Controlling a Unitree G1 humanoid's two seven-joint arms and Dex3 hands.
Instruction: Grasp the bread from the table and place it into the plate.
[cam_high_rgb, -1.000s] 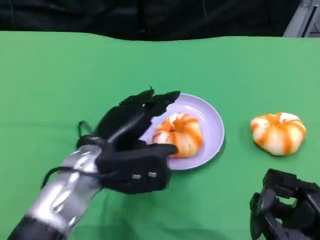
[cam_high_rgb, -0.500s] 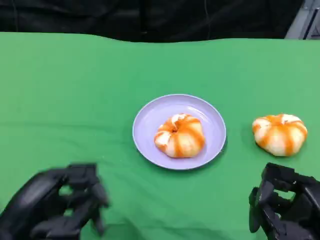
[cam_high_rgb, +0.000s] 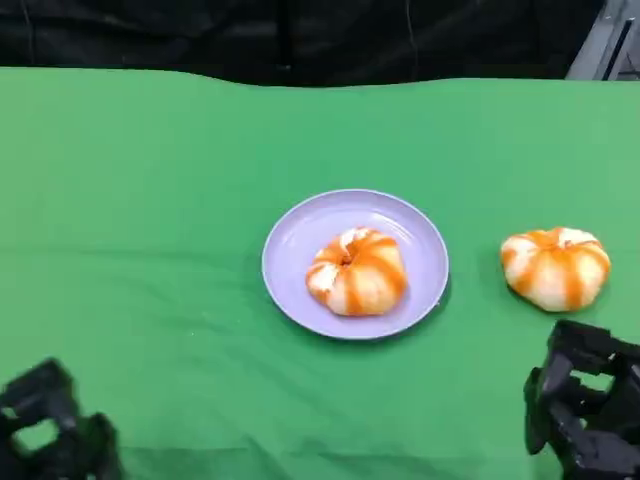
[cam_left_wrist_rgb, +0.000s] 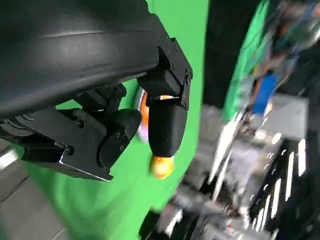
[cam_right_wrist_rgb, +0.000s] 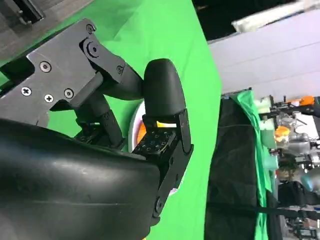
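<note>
A round orange-and-white bread (cam_high_rgb: 357, 272) lies inside the lilac plate (cam_high_rgb: 300, 240) at the middle of the green table. A second bread of the same kind (cam_high_rgb: 556, 267) sits on the cloth to the plate's right. My left hand (cam_high_rgb: 50, 430) is low at the near left edge, far from the plate, fingers curled in and holding nothing; the left wrist view shows that hand (cam_left_wrist_rgb: 125, 125) the same way. My right hand (cam_high_rgb: 585, 415) rests at the near right, just in front of the second bread, also curled and holding nothing, as its wrist view of the hand (cam_right_wrist_rgb: 150, 115) confirms.
The green cloth (cam_high_rgb: 150, 200) covers the whole table, with a dark backdrop (cam_high_rgb: 300, 35) behind its far edge. Wide bare cloth lies to the left of the plate and along the front between my hands.
My left hand has pulled back from the plate to the near left corner, leaving the bread on the plate. The right hand has barely moved. The second bread stays put.
</note>
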